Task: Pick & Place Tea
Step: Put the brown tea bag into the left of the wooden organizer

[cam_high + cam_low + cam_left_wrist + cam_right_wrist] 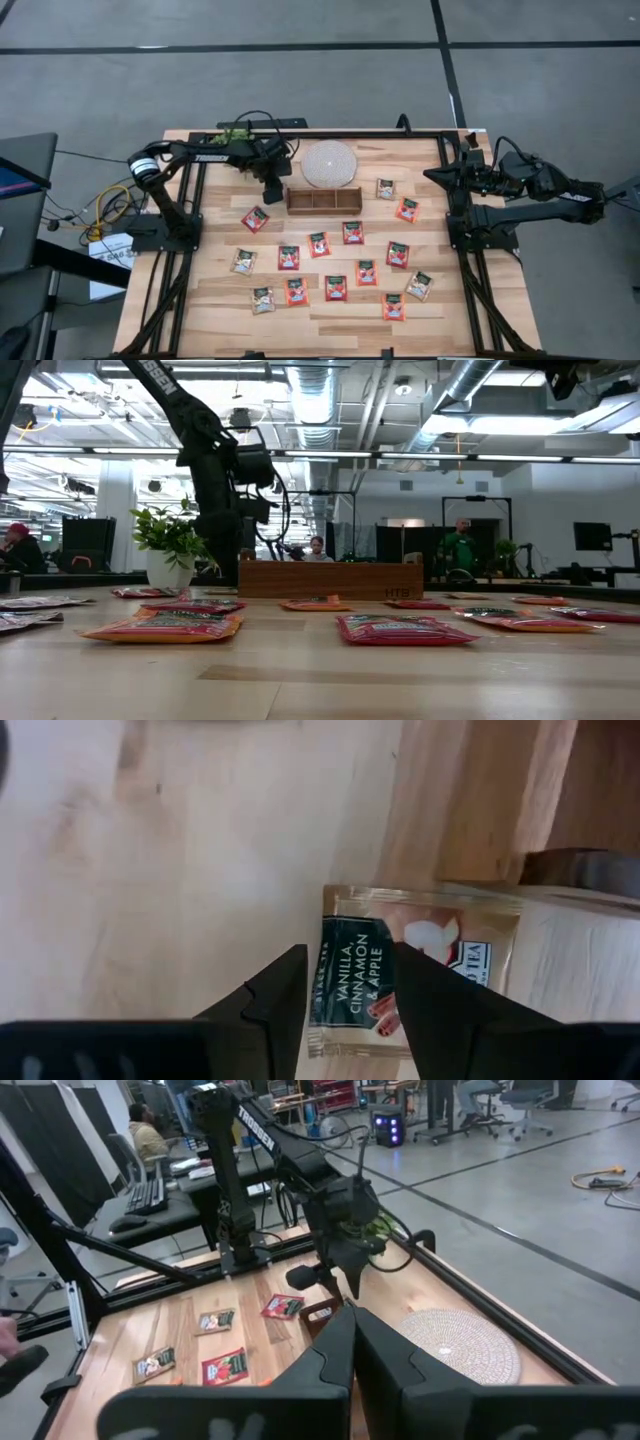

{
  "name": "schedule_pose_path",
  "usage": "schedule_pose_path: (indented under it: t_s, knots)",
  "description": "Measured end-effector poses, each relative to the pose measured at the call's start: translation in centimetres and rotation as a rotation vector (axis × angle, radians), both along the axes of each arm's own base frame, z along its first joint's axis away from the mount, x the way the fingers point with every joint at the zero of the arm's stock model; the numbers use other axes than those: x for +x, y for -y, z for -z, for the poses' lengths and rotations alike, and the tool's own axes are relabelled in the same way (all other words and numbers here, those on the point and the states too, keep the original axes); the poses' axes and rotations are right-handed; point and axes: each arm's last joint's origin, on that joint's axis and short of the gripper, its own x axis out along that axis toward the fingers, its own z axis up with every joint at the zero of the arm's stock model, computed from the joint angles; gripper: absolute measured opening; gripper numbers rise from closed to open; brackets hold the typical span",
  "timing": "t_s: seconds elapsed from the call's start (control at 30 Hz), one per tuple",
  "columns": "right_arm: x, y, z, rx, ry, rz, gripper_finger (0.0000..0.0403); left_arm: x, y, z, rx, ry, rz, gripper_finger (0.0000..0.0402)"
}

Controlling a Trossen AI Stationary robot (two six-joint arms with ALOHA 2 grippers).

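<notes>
A pale beige tea sachet (420, 970) lies flat on the wood, close by the left end of the brown wooden tray (323, 200). My left gripper (350, 960) hangs open just above it, pointing steeply down, one finger over each side of the sachet's printed panel. From overhead, my left gripper (272, 192) hides this sachet. Several more tea sachets, mostly red-orange (352, 232) and a few beige (244, 261), lie flat across the table's near half. My right gripper (350, 1315) is shut, held high at the table's right edge (432, 175).
A round white disc (330, 165) lies just behind the tray. A red sachet (255, 218) lies close to my left gripper on the near side. Two sachets (396, 198) lie right of the tray. People sit and stand in the room beyond the table.
</notes>
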Motion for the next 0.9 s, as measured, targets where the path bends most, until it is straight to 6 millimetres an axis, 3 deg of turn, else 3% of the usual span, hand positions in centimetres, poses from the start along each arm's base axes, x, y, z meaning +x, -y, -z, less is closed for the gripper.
schedule_pose_path:
  t_s: [0.4,0.9]
  knots:
    - [0.0,0.0,0.0,0.013,0.003,0.003,0.0000,-0.4,-0.7,0.0,0.017,-0.010,-0.009,0.0140]
    - [0.0,0.0,0.0,0.014,0.004,0.003,0.0000,-0.2,-0.8,1.8,-0.033,-0.057,-0.003,0.0136]
